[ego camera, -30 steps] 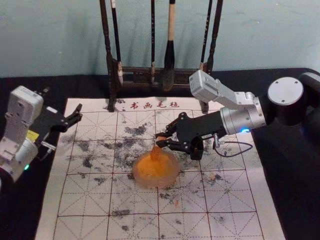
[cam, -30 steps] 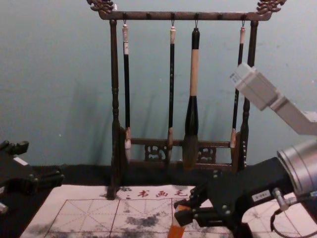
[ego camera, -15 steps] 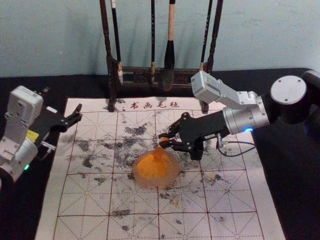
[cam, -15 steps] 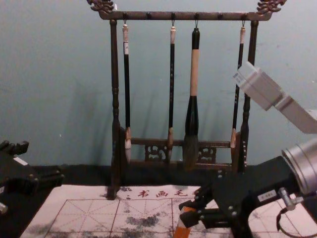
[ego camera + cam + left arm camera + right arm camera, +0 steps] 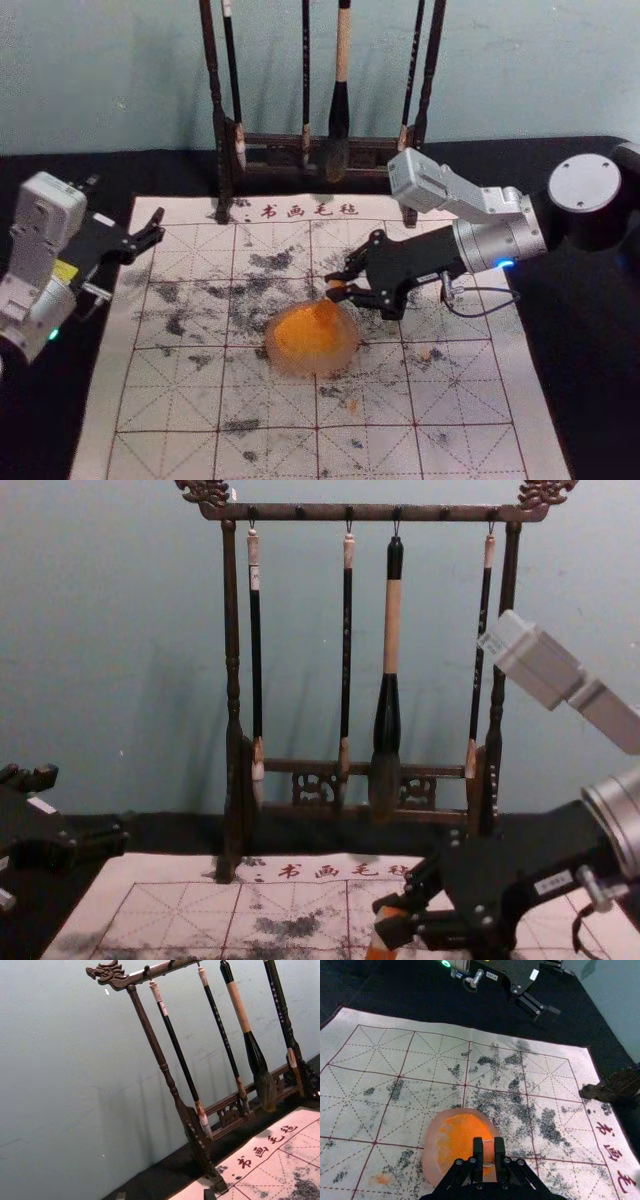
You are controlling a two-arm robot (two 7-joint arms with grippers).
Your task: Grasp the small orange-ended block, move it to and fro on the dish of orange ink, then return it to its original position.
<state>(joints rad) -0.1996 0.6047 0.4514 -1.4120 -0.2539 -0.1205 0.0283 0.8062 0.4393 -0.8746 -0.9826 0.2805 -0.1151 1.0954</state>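
Over dish (image 5: 277, 358), right gripper (image 5: 335, 285) clamping block (image 5: 382, 944), slanting down leftward, left gripper (image 5: 158, 224) spread aside

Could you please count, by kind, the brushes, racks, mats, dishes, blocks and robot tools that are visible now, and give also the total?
Brushes: 4
Rack: 1
Mat: 1
Dish: 1
Block: 1
Tools: 2 (right tool holding the block at the dish; left tool idle at the mat's left side)
Total: 10
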